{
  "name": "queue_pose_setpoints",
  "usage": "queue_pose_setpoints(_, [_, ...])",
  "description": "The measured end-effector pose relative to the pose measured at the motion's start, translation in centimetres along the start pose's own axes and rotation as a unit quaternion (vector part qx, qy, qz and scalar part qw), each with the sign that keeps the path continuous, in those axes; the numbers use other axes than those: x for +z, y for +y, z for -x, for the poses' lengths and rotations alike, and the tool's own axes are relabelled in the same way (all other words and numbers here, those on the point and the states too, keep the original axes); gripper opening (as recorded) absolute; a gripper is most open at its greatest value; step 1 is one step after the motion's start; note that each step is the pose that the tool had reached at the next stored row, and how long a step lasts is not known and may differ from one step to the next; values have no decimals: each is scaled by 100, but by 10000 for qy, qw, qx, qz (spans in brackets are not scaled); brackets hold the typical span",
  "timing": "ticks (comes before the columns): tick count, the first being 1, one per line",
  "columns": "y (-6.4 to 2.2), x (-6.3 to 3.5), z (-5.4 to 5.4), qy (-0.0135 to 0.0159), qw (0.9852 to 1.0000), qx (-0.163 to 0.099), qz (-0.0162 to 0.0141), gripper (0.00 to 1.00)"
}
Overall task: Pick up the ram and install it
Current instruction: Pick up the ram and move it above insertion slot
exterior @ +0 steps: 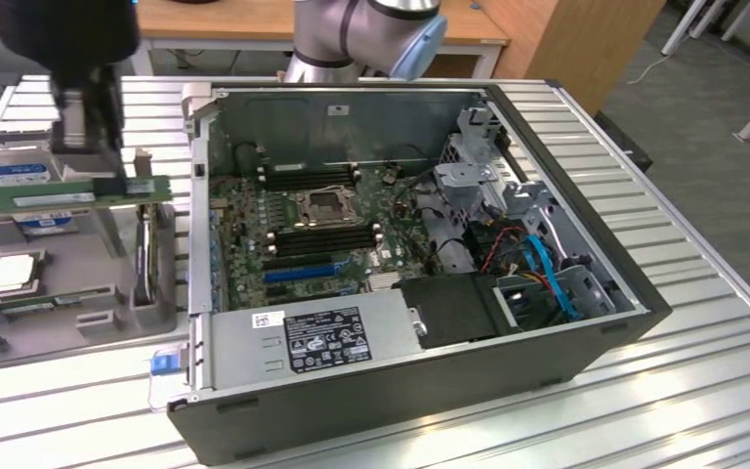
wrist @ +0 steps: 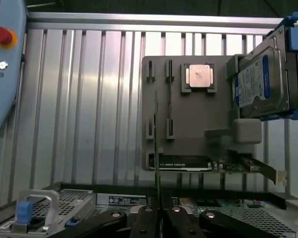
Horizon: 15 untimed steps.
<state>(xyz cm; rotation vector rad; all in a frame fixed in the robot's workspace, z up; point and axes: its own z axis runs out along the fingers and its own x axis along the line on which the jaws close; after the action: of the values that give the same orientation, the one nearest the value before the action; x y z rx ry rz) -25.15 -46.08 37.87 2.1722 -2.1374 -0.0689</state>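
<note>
The ram (exterior: 75, 194), a long green stick, hangs level above the grey holder tray (exterior: 82, 269) on the exterior view's left. My gripper (exterior: 89, 174) comes down from above and is shut on its upper edge. In the wrist view the ram (wrist: 157, 158) shows edge-on as a thin dark line running out from between my black fingers (wrist: 145, 220), over the tray (wrist: 198, 119). The open computer case (exterior: 584, 322) lies beside the tray, and the motherboard's black memory slots (exterior: 323, 239) sit beside the processor socket (exterior: 323, 206).
The tray holds a silver processor chip (wrist: 198, 77), a blue-labelled hard drive (wrist: 260, 82) and a black expansion card (wrist: 184, 162). Inside the case are a power supply (exterior: 316, 337), a drive cage (exterior: 479, 176) and blue cables (exterior: 545, 274). A teach pendant (wrist: 2, 64) lies on the ribbed table.
</note>
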Motion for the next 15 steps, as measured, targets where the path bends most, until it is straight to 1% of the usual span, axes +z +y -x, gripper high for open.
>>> queue_pose_setpoints(3, [-138,-17,-3,1,10000,-1,11,13])
queue_pose_setpoints(7, [-306,-37,-6,0,10000,-2,15,13])
queue_pose_setpoints(11, [-476,-61,-10,1,10000,-2,30,13])
queue_pose_setpoints(13, [-541,-68,-11,-1,10000,-2,36,13])
queue_pose_setpoints(15, [-553,-69,-12,0,10000,-2,40,13])
